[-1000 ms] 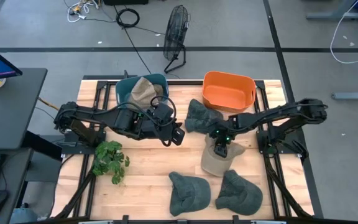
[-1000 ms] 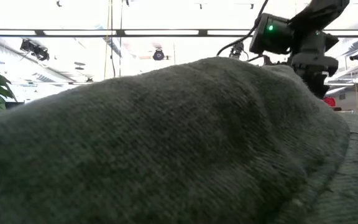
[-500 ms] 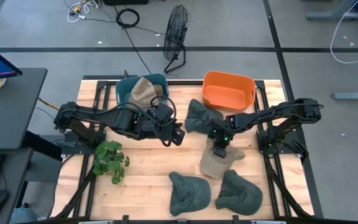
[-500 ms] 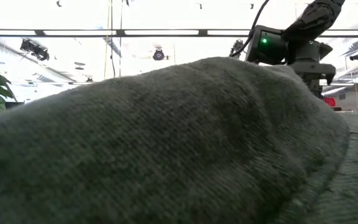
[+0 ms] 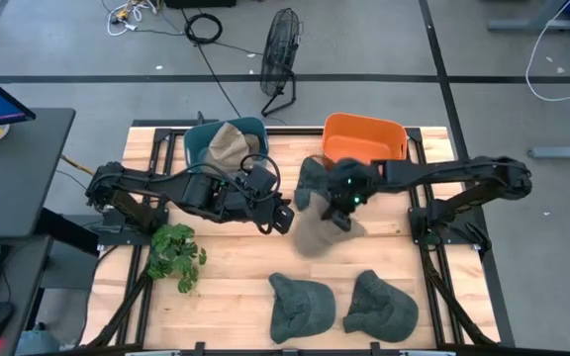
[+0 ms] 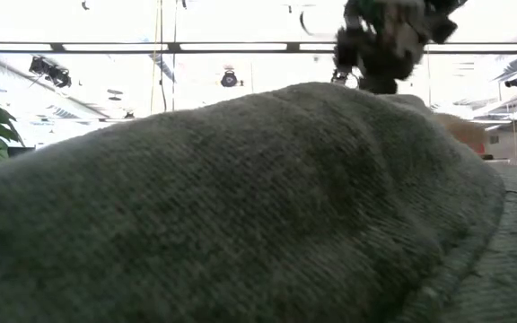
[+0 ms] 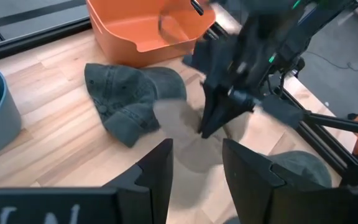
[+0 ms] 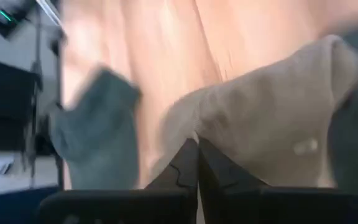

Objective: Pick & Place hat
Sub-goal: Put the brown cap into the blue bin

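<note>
My right gripper (image 5: 342, 213) is shut on a tan hat (image 5: 315, 237) over the middle of the table, just in front of a green hat (image 5: 315, 183) that lies on the wood by the orange bin (image 5: 364, 143). The left wrist view also shows my right gripper (image 7: 211, 124) with the tan hat (image 7: 182, 134) under it. My left gripper (image 5: 280, 218) is open and empty, a little to the left of the tan hat; its fingers stand apart in its wrist view (image 7: 197, 180). My right gripper pinches a fold of the tan hat's cloth (image 8: 229, 134) between its two shut fingers, coming from above and pointing down. The hat hangs slack below the fingers (image 7: 211, 121). Whether its lower part still touches the table cannot be told.
Two more green hats (image 5: 300, 307) (image 5: 379, 307) lie near the front edge; one fills the low view (image 6: 240, 206). A blue bin (image 5: 224, 143) at the back left holds another tan hat. A green plant (image 5: 173, 252) lies at the left.
My right gripper has gone up and toward the table's far left, after closing on the tan hat. The hat has come off its resting place at the middle right and moved left with the gripper, toward my left gripper.
</note>
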Action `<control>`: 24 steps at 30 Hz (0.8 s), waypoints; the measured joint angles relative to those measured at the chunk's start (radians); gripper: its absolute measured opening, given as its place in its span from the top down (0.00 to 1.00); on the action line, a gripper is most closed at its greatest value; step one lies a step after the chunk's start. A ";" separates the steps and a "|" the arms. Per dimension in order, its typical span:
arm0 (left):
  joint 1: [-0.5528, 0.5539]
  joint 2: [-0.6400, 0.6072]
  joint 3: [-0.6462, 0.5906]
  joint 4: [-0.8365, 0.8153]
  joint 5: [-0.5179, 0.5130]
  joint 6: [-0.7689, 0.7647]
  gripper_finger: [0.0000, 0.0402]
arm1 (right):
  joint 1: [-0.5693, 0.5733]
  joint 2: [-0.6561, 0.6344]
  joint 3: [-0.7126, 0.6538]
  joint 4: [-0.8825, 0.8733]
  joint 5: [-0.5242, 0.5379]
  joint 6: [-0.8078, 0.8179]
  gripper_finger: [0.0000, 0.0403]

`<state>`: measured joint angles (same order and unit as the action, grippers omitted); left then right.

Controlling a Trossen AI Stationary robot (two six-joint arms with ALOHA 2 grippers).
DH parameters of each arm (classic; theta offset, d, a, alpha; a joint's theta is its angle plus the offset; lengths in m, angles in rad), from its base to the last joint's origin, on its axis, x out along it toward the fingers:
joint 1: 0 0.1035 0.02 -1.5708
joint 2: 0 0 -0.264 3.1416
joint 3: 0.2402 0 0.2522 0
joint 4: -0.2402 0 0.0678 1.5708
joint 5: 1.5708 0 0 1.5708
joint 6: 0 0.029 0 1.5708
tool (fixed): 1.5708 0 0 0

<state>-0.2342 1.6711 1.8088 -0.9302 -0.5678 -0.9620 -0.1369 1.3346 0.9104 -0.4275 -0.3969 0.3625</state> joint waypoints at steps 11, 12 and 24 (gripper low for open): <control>0.008 0.000 0.000 -0.002 0.000 -0.086 0.65 | -0.043 0.002 0.245 0.100 0.102 -0.091 1.00; 0.009 0.000 0.000 -0.002 -0.001 -0.100 0.65 | -0.051 0.002 0.256 0.121 0.110 -0.091 1.00; 0.077 -0.009 0.001 -0.041 -0.005 -0.101 0.65 | -0.158 0.002 0.368 0.161 0.127 -0.071 1.00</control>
<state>-0.1568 1.6624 1.8099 -0.9713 -0.5732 -1.0634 -0.2954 1.3369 1.2786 -0.2666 -0.2699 0.2917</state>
